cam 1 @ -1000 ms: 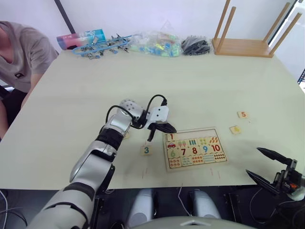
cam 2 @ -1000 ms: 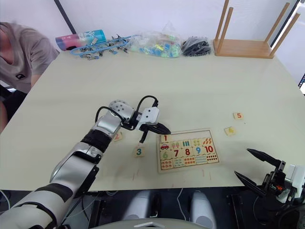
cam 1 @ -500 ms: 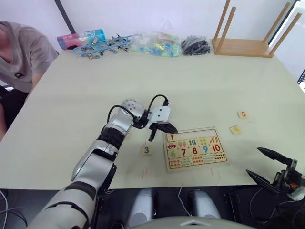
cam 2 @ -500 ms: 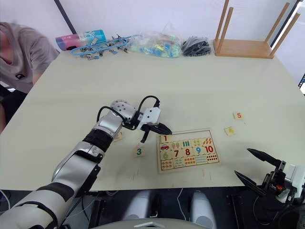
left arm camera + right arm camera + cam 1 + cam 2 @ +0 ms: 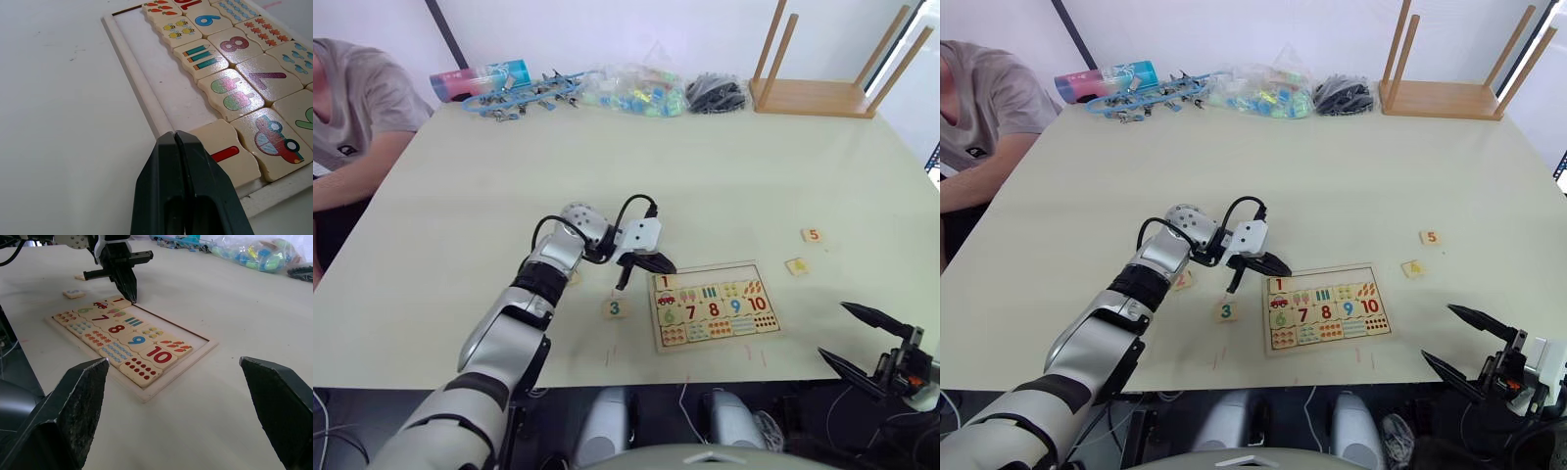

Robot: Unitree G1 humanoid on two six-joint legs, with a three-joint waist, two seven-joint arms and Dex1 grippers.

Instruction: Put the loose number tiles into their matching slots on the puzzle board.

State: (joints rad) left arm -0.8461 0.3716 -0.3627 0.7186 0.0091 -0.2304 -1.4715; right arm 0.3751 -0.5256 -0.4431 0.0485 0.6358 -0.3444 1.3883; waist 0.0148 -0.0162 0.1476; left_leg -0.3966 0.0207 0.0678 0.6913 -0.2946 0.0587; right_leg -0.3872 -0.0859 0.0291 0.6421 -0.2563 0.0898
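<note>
tile 3 near the left arm

tile 3 (image 5: 615, 307) lies flat on the table, just left of the puzzle board (image 5: 714, 305). left gripper (image 5: 639, 269), fingers pressed together and apparently empty, sits just above it by tile 1 (image 5: 664, 282).

Pale wood puzzle board (image 5: 714, 305) — red 1 tile (image 5: 664, 282), green 3 tile (image 5: 615, 308), orange-red 5 tile (image 5: 813, 235) — black left gripper (image 5: 641, 266) fingers, cream table (image 5: 705, 166).

Tile by left forearm (image 5: 1181, 280): digit hidden under the arm. Tile beside the 5 (image 5: 796, 265): digit too small to read.
</note>
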